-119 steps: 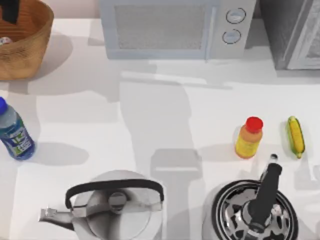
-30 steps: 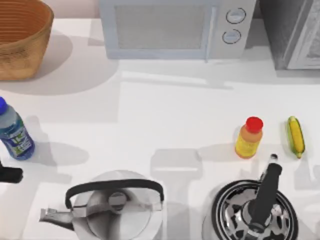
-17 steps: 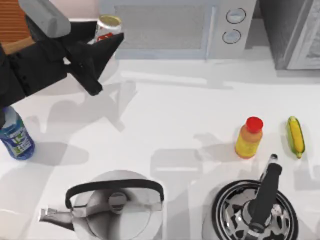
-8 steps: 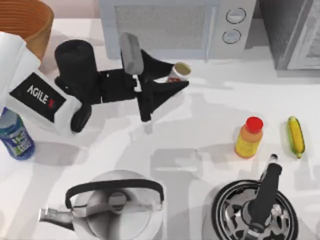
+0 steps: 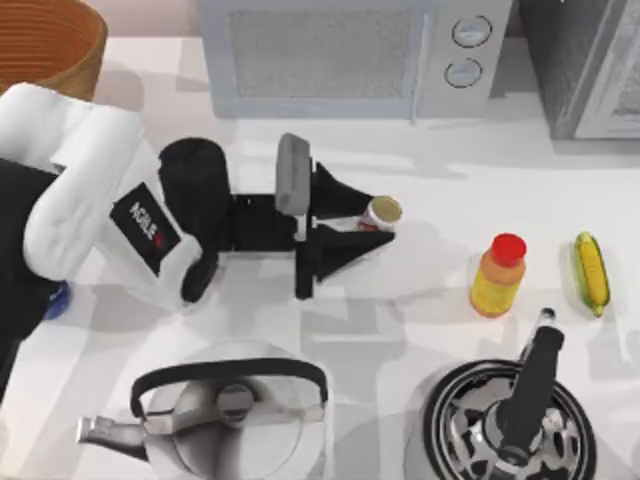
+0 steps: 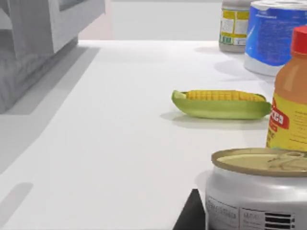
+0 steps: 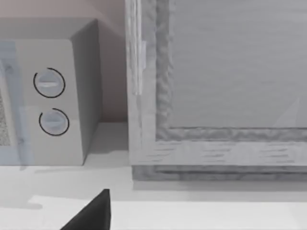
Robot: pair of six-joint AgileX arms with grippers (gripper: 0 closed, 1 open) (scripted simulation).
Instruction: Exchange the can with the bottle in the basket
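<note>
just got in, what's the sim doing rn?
The left gripper holds the can over the middle of the table, left of the orange bottle and the corn. The basket sits at the far left corner with no can in it. The blue bottle stands at the left edge, mostly hidden behind the arm, not yet in the basket.

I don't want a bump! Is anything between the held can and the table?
Nothing visible: the left hand holds the can over bare table; the orange bottle stands apart, to its right.
</note>
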